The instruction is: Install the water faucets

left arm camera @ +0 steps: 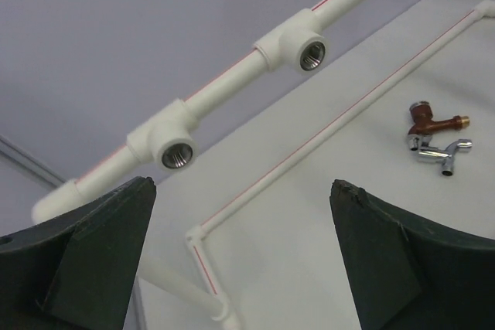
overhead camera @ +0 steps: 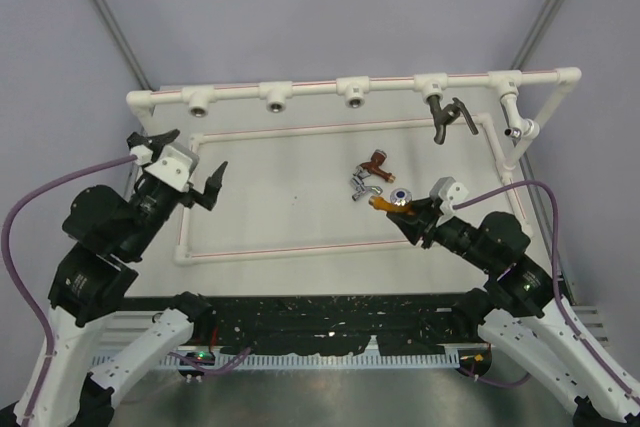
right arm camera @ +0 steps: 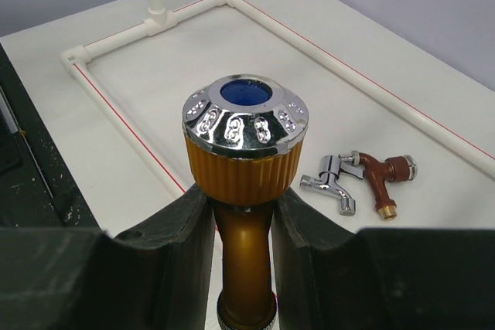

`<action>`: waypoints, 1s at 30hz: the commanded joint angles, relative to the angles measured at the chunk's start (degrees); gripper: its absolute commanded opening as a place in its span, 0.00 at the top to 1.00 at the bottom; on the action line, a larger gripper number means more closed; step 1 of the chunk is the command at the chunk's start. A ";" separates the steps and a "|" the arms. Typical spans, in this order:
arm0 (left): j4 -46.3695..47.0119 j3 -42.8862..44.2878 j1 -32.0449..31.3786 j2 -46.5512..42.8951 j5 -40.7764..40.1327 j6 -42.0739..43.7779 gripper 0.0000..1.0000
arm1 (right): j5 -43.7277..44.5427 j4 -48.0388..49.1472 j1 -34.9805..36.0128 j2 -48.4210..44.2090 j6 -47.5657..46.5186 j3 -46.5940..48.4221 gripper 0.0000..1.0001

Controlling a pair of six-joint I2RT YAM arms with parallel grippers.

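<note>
My right gripper (overhead camera: 408, 211) is shut on the orange faucet (right arm camera: 244, 161); its silvery cap with a blue centre points up past my fingers (right arm camera: 176, 245). The red-brown faucet (overhead camera: 375, 162) and the silver faucet (overhead camera: 362, 185) lie side by side on the table inside the pipe frame; they also show in the left wrist view, the red-brown faucet (left arm camera: 433, 120) above the silver faucet (left arm camera: 441, 152). The dark grey faucet (overhead camera: 445, 119) hangs from a socket on the white pipe frame (overhead camera: 300, 87). My left gripper (overhead camera: 190, 162) is open and empty at the frame's left end.
The pipe frame's top rail has empty threaded sockets (left arm camera: 176, 154) facing me. A lower rectangle of thin white pipe (overhead camera: 300, 247) borders the table. A short white pipe (overhead camera: 515, 112) hangs at the right end of the rail.
</note>
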 commanded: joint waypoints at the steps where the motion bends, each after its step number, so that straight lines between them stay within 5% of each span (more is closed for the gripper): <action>1: -0.44 6.18 -0.17 8.48 3.09 23.07 0.00 | -1.89 1.30 0.03 0.12 -1.22 4.23 0.95; 10: 2.55 15.68 5.27 25.71 11.95 36.72 0.01 | -2.68 1.30 0.03 -1.11 -0.70 3.80 0.95; 18: 2.72 20.17 7.30 35.74 12.32 38.74 0.17 | -3.29 1.48 0.03 -0.76 -0.78 3.80 0.95; 23: 4.13 20.35 7.48 38.30 9.51 38.04 0.40 | -3.38 2.00 0.03 -0.50 -0.78 3.53 0.95; 30: 2.90 22.37 7.48 37.86 3.89 35.06 0.96 | -3.03 2.09 0.03 -0.41 -1.05 3.53 0.95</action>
